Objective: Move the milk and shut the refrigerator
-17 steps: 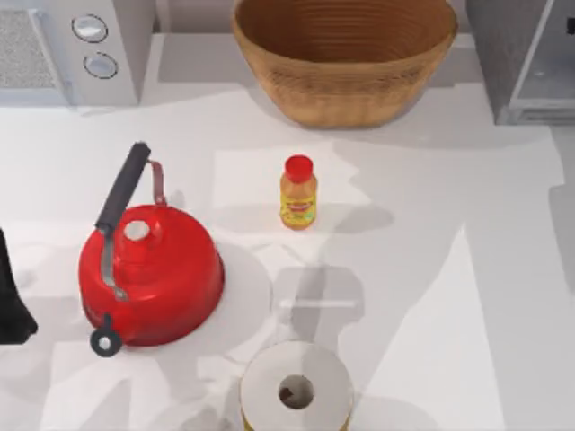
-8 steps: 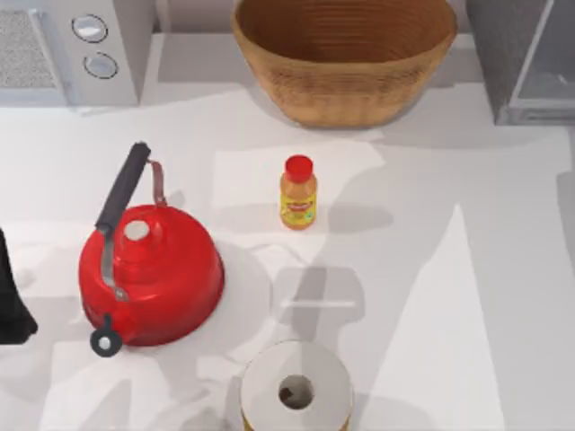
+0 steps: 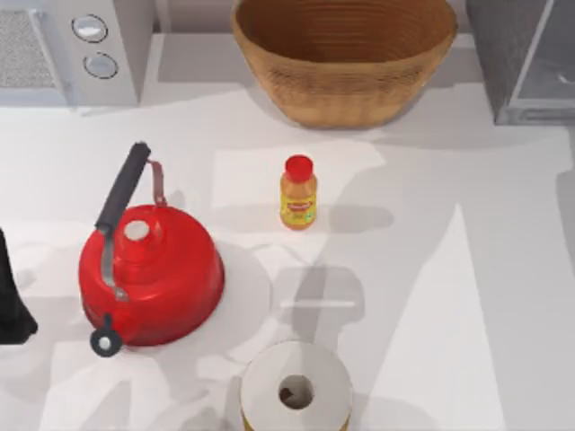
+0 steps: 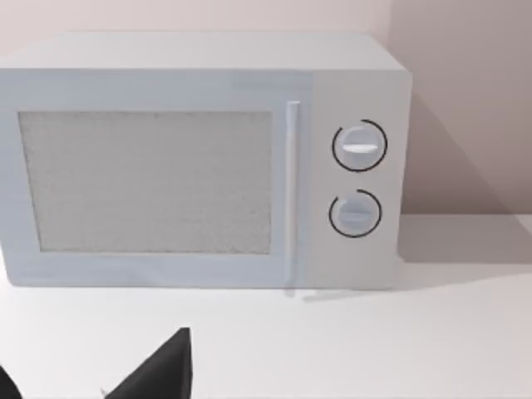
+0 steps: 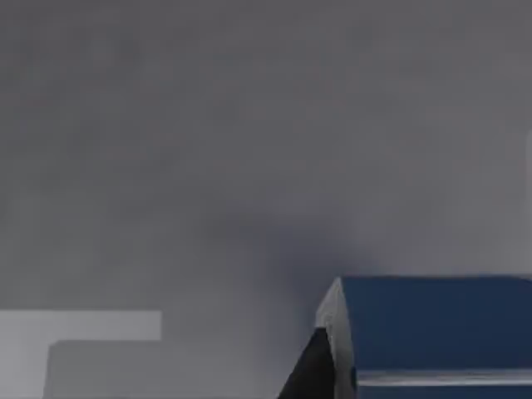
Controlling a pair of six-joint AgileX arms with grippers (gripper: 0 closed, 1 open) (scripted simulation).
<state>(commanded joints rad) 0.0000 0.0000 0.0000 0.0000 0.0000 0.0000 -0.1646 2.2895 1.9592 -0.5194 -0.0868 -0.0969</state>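
Two AgileX arms, left arm (image 3: 13, 296) parked at the table's (image 3: 467, 296) left edge facing the microwave (image 4: 199, 162), its finger spread not discernible, right gripper's dark finger (image 5: 312, 370) against the blue milk carton (image 5: 432, 332) before a grey wall, grasp unclear, refrigerator (image 3: 526, 58) at far right corner.

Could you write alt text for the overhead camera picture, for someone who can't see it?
A white table seen from above holds a red kettle at left, an orange juice bottle in the middle, a paper roll at the near edge and a wicker basket at the back. A microwave and a grey refrigerator fill the back corners.
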